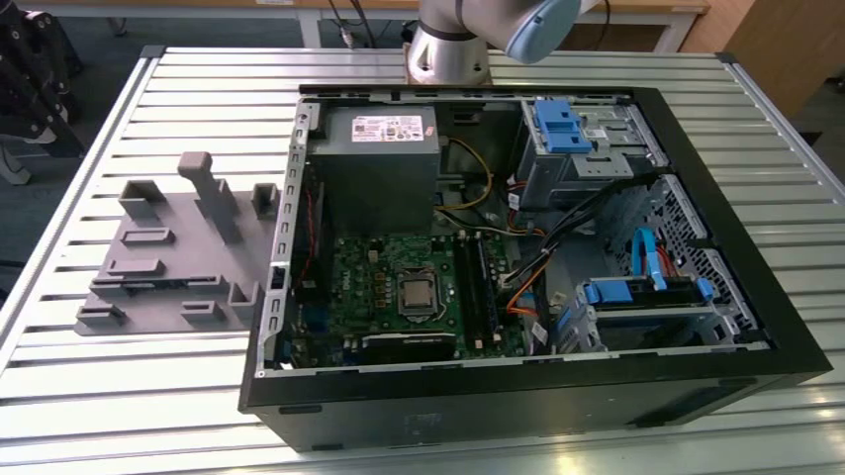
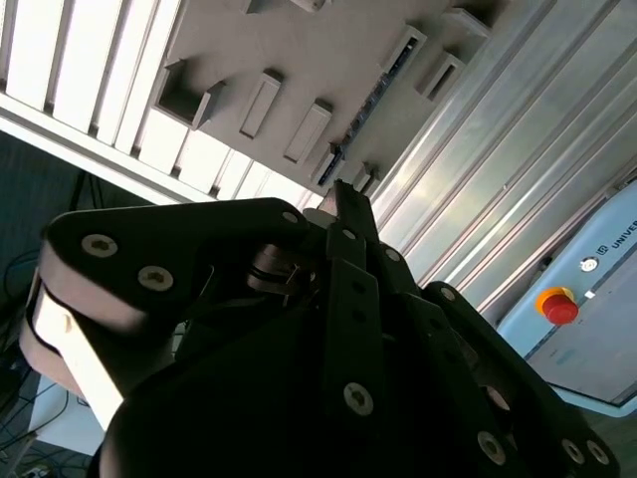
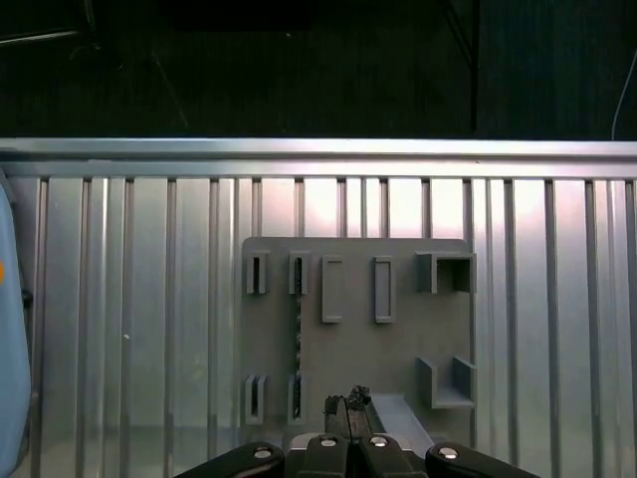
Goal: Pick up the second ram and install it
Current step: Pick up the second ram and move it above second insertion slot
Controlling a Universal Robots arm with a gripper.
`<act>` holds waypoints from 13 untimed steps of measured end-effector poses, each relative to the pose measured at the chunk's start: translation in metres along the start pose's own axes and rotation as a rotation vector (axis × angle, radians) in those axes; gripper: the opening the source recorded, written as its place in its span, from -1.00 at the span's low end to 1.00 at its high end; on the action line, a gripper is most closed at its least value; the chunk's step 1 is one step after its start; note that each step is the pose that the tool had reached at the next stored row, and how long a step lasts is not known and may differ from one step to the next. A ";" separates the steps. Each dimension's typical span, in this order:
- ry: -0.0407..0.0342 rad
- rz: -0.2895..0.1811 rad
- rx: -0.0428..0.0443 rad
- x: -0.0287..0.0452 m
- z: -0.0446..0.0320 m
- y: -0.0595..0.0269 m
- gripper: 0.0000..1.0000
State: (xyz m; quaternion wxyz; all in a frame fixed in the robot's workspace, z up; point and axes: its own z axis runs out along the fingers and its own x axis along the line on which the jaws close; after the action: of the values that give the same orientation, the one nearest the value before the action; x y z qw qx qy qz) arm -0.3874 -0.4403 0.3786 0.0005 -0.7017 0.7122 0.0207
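The black side wall of the open computer case [image 1: 528, 401] is nearest in the exterior view. The case lies on a slatted metal surface [image 1: 158, 89]. Inside it are a green motherboard [image 1: 376, 272] with a bare processor [image 1: 419, 293] at its middle. Long black memory slots [image 1: 469, 282] run just beside the processor toward the exterior view's right, and a grey power supply [image 1: 374, 148] sits beyond the board. Blue drive brackets [image 1: 560, 124] are at the far corner. On the exterior view's left, apart from the case, sits a grey plastic fixture [image 1: 158, 262] with upright blocks. The robot arm [image 1: 456, 45] rises at the far edge of the surface.

In the second wrist view the black hand [image 2: 343, 199] is closest, its linkages converging so that the fingers come together at one tip with nothing between them. Behind it the fixture [image 2: 299, 50] rests on the surface [image 2: 518, 149]. The second ram [image 2: 373, 100] stands edge-on in the fixture as a thin dark strip, apart from the fingertips. A red button [image 2: 559, 306] sits on a pale box off the surface.

In the first wrist view the hand [image 3: 348, 406] is again nearest, fingers together and holding nothing, over the near edge of the fixture [image 3: 398, 349]. The second ram [image 3: 298, 334] is a dark line running between two pairs of small holder blocks, just beside the fingertips but not touching them. The surface [image 3: 119, 299] ends at a rail, with dark floor beyond.
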 end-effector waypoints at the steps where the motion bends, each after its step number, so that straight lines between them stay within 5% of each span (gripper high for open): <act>1: 0.0001 -0.003 -0.0001 0.0000 0.0000 0.0000 -0.79; 13: -0.0009 -0.025 -0.0008 0.0003 0.0016 -0.0001 -0.65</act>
State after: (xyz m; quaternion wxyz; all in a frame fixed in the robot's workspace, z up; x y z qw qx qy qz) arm -0.3874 -0.4405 0.3770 0.0007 -0.7106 0.7033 0.0213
